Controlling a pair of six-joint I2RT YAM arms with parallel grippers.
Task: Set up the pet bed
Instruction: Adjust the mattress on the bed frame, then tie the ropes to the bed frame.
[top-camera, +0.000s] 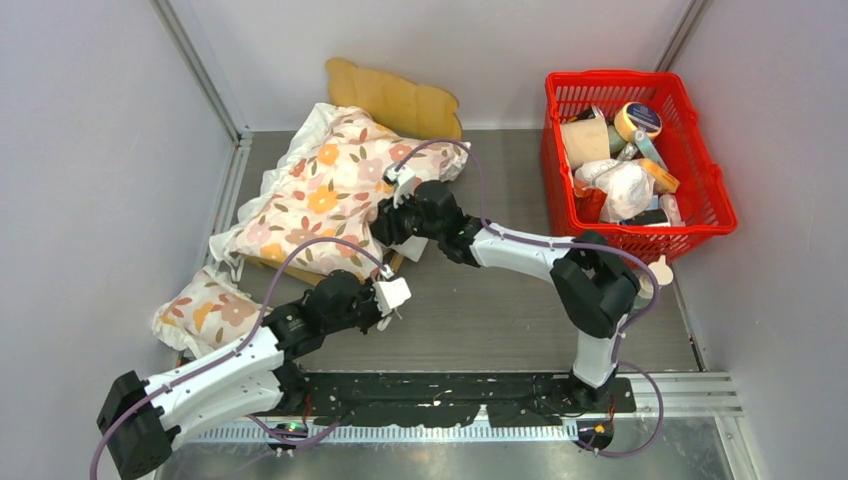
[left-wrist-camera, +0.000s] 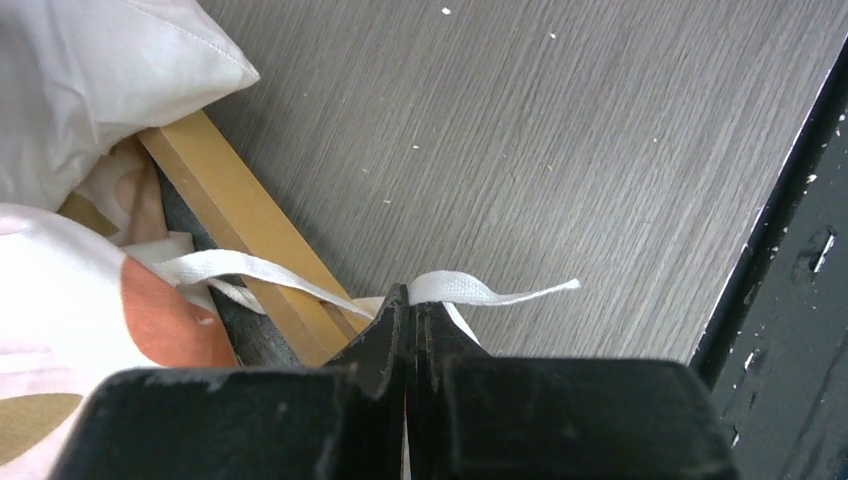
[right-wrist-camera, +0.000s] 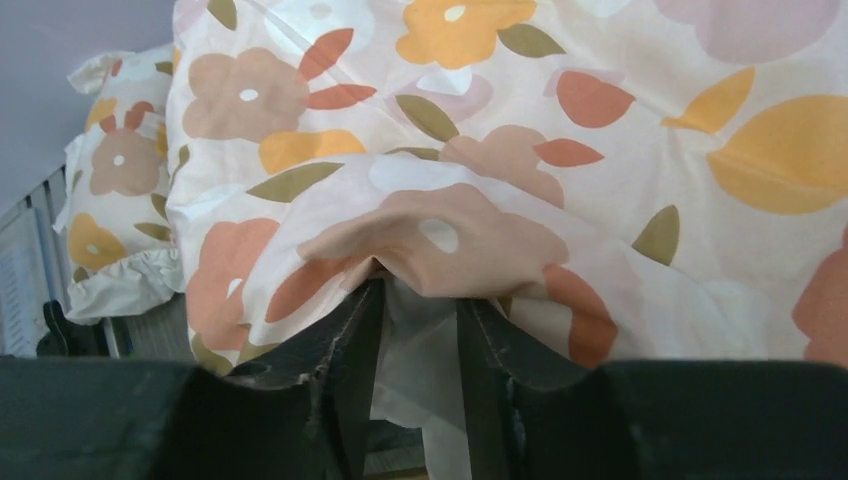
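- Our left pincer (left-wrist-camera: 410, 300) is clenched on a white ribbon (left-wrist-camera: 250, 268); a hard pull could drag the cushion (right-wrist-camera: 560, 130) askew on the pet bed (top-camera: 395, 95), upper left of centre.
- Our right pincer (right-wrist-camera: 415, 300) has cushion cloth between parted jaws; we cannot tell whether it grips.
- The cushion hides most of the bed.

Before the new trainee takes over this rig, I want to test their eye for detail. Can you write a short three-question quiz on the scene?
1. True or false: the left gripper is shut on a white tie.
2. In the top view, the red basket sits: A) at the far right; B) at the far left; C) at the near edge.
3. What lies over most of the pet bed?

Key: 1 true. 2 A. 3 the floral cushion; only the bed's headboard and a bit of rail show.
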